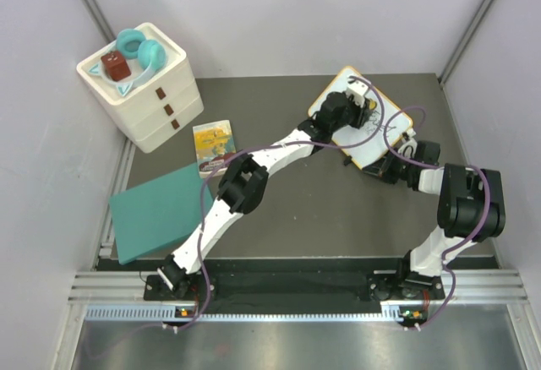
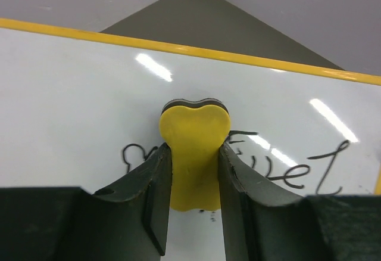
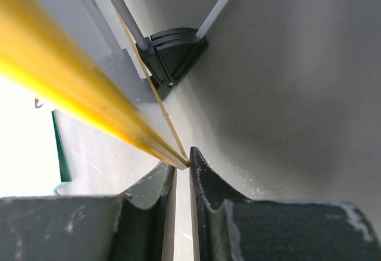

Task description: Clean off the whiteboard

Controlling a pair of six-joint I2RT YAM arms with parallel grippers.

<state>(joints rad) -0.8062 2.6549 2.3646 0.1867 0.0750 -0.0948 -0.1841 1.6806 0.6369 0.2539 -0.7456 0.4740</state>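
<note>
The whiteboard point(image 1: 376, 138) sits at the far right of the tabletop point(image 1: 325, 214), its long axis running diagonally from far left to near right, with black writing point(image 2: 286, 171) on it. The left jaws grip a yellow eraser point(image 2: 193, 124) pressed to its face. The right jaws pinch its near-right frame edge. A yellow packet point(image 1: 214, 144), a teal sheet point(image 1: 161, 214) and white drawers point(image 1: 148, 100) sit well left.
</note>
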